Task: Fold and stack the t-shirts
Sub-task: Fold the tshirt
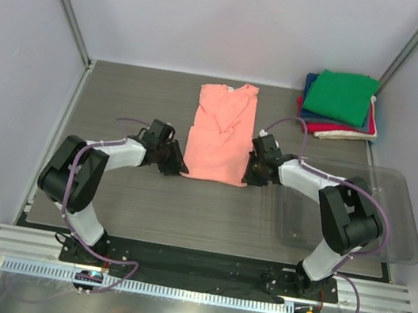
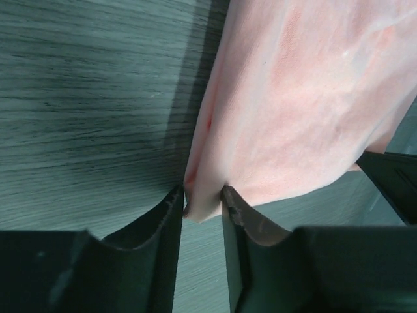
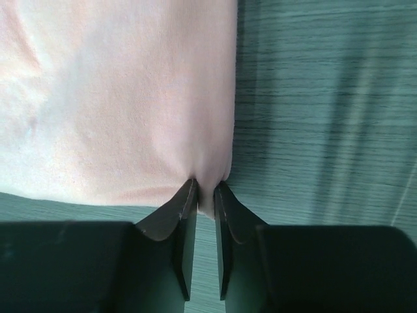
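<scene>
- The salmon-pink t-shirt (image 1: 221, 130) lies flat in the middle of the table (image 1: 139, 96). It forms a narrow lengthwise strip, with its collar at the far end and its lower edge at the end nearest the arms.
- A small white neck label shows just inside the collar in the top view.
- The left hand (image 1: 178, 167) sits low at the shirt's near left corner. In the left wrist view, the left hand (image 2: 203, 195) has that corner between its two fingers. The cloth fills the gap between them, so the hand is pinching the shirt.
- The right hand (image 1: 251, 176) sits low at the near right corner, opposite the left one across the shirt's width. In the right wrist view, the right hand (image 3: 205, 188) has its fingers drawn close together on the hem at that corner. Only a thin fold of pink fabric lies between them, so this hand is also grasping the shirt.
- At both corners the fabric bunches slightly where the fingers meet it. The rest of the shirt rests on the wood-grain surface.
- A stack of folded t-shirts (image 1: 340, 114) stands at the far right corner of the table, well apart from the pink one. A green t-shirt (image 1: 341, 94) is on top, with blue, red and cream layers showing at the edges beneath it.
- A clear plastic tray (image 1: 409, 234) lies on the right side of the table, nearer than the stack and beside the right arm.
</scene>
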Robot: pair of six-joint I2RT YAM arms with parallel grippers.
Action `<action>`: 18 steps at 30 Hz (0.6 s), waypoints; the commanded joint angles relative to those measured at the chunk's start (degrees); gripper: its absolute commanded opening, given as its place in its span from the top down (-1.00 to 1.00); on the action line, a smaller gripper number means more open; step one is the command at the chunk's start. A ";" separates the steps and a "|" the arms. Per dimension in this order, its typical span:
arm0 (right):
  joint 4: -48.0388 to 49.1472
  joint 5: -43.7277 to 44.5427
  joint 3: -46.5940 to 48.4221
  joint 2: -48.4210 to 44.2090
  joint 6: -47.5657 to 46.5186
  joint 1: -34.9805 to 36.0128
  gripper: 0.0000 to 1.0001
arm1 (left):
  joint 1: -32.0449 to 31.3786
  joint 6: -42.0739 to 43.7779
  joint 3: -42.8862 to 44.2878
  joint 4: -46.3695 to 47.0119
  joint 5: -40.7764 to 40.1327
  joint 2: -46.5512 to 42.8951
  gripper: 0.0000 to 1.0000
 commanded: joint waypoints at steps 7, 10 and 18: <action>-1.35 0.10 -2.71 -2.79 0.53 0.16 0.98 | -1.12 -0.14 -1.68 0.19 -2.11 -1.53 0.99; -3.10 0.10 -3.67 -6.99 0.88 0.34 0.98 | -2.52 0.04 -2.56 -2.53 -3.60 -6.09 1.00; -13.38 0.80 -6.22 -22.55 3.51 6.83 0.98 | -12.35 -3.29 -7.39 -15.09 -10.18 -23.67 0.99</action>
